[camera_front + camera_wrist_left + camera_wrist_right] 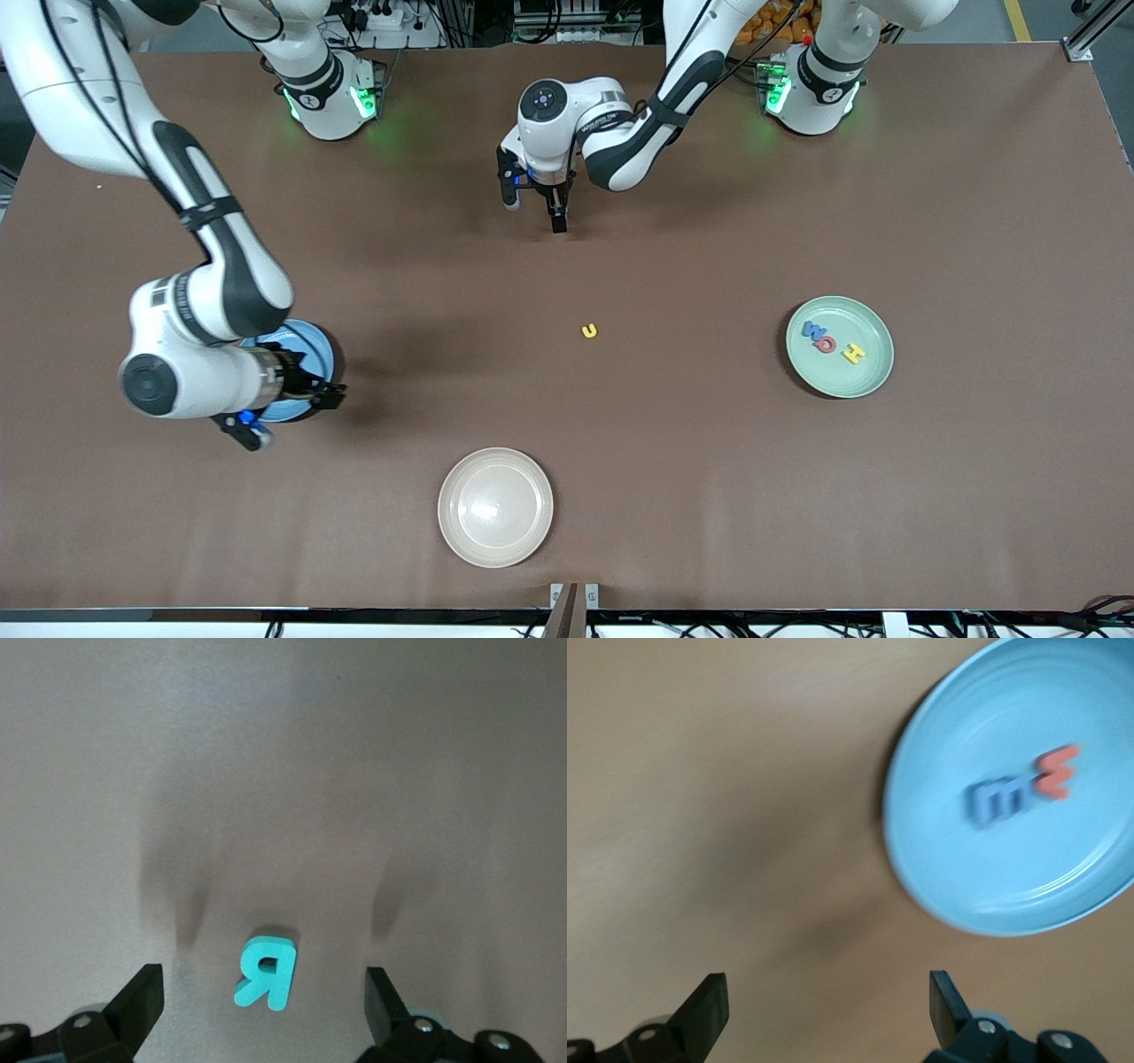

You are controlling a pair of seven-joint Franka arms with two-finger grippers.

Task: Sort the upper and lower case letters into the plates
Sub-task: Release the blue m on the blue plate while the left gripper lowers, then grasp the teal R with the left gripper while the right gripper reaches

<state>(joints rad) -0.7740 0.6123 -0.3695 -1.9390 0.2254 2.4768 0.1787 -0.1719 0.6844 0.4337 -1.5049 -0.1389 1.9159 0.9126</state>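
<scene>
My left gripper (533, 211) hangs open over the table close to the robots' bases. In the left wrist view a teal letter R (264, 973) lies flat on the table between the spread fingers (133, 1005), untouched. My right gripper (292, 416) is open and empty (828, 1005) beside the blue plate (314, 346). That blue plate (966, 877) holds a blue m (1001, 802) and a red letter (1057, 773). The mint green plate (873, 372) holds a blue W (811, 330), a red O (826, 344) and a yellow H (853, 354). A yellow u (589, 331) lies mid-table.
A cream-beige plate (495, 507) with nothing in it sits near the table edge closest to the front camera. The right arm's elbow and forearm (221, 257) reach over the table above the blue plate.
</scene>
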